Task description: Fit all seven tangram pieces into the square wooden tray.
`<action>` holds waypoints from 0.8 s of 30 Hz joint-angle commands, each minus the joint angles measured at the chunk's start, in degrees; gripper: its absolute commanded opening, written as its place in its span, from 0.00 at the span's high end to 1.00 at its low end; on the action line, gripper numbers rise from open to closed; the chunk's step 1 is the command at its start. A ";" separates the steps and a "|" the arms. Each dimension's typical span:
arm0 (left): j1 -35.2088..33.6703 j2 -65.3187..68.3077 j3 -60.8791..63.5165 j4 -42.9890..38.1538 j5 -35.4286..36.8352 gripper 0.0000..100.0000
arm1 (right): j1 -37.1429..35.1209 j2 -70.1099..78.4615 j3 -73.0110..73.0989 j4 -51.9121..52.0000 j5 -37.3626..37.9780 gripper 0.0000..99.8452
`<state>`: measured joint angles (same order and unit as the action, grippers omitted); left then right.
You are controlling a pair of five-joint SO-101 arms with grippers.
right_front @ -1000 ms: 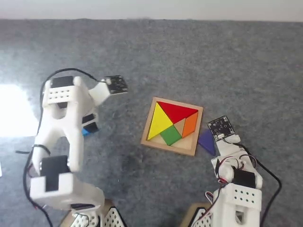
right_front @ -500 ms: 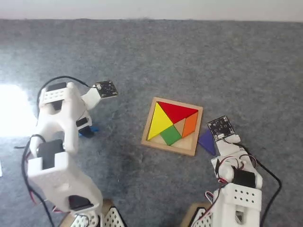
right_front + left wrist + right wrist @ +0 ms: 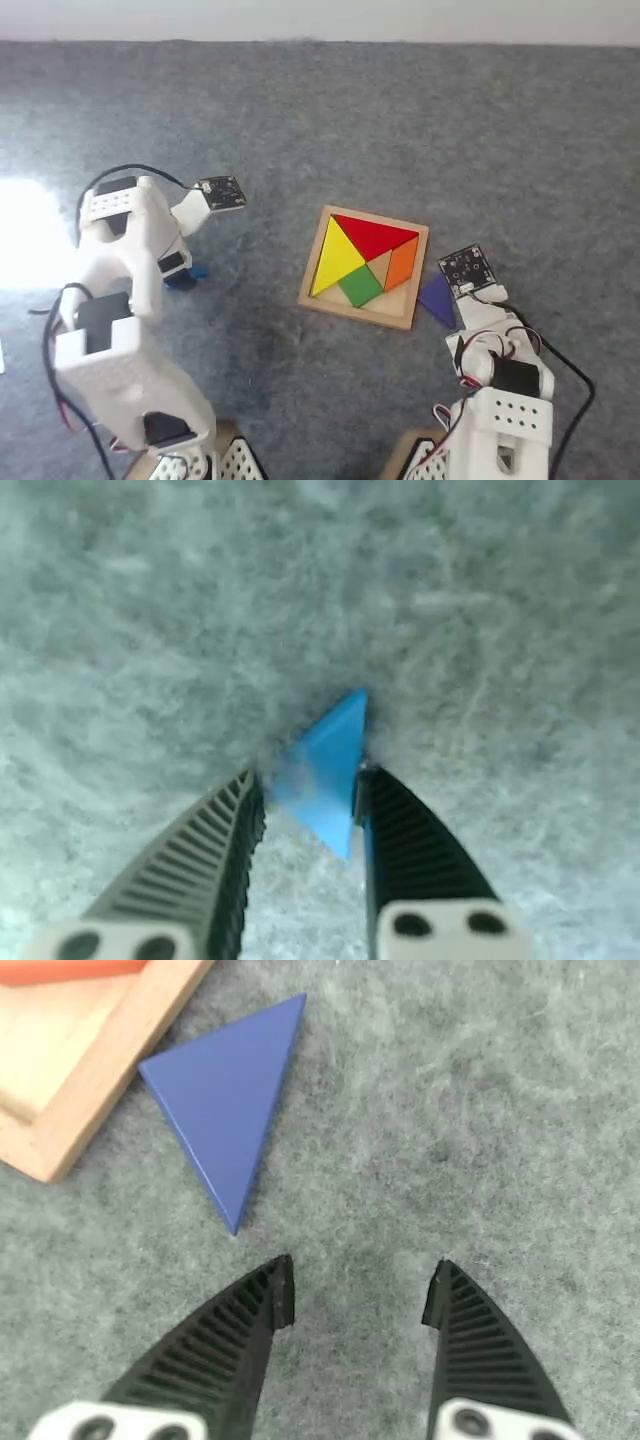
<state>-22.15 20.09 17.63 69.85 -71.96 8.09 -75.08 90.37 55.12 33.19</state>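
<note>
Change: left arm [image 3: 125, 260] has folded back toward the left and near side, and its wrist board sits farther left than a second ago. The light blue triangle by it has barely shifted. Right arm [image 3: 495, 370], tray and dark blue triangle lie as before.
Left fingers [image 3: 410, 850]: closed down to the width of the light blue triangle [image 3: 325, 765], which sits between them with its point sticking out past the tips. One finger presses on its edge and the other meets its blurred corner.
Light blue triangle's place: at the left of the tabletop [image 3: 450, 130], well apart from the tray, just beside the left arm's lower link.
Right fingers [image 3: 230, 1330]: spread wide over bare grey felt, with nothing between them.
Dark blue triangle [image 3: 225, 1090]: flat on the felt just beside the tray's right near corner, outside the rim, a little ahead of the right fingers.
Tray [image 3: 355, 311]: square wooden frame at the middle of the tabletop, turned slightly askew.
Pieces in tray: red triangle [image 3: 375, 235] along the far edge, yellow triangle [image 3: 335, 258] on the left side, green square [image 3: 360, 285] at the near middle, orange piece [image 3: 402, 262] at the right.
Bare wood: it shows between the orange and yellow pieces and along the tray's right near part.
</note>
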 commanded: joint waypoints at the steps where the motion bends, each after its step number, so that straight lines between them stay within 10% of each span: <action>1: -0.97 1.49 -1.36 2.73 -0.53 0.99 | -0.48 0.22 -0.35 -0.40 0.62 0.78; 16: 4.40 -19.78 -1.27 17.23 2.99 0.99 | -0.48 0.22 -0.35 -0.40 0.62 0.78; 24: 25.67 -26.46 -1.19 19.96 16.00 0.99 | -0.04 0.13 -0.35 -0.40 0.53 0.78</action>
<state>-9.58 -2.15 16.84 88.84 -63.60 8.09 -75.08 90.37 55.12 33.19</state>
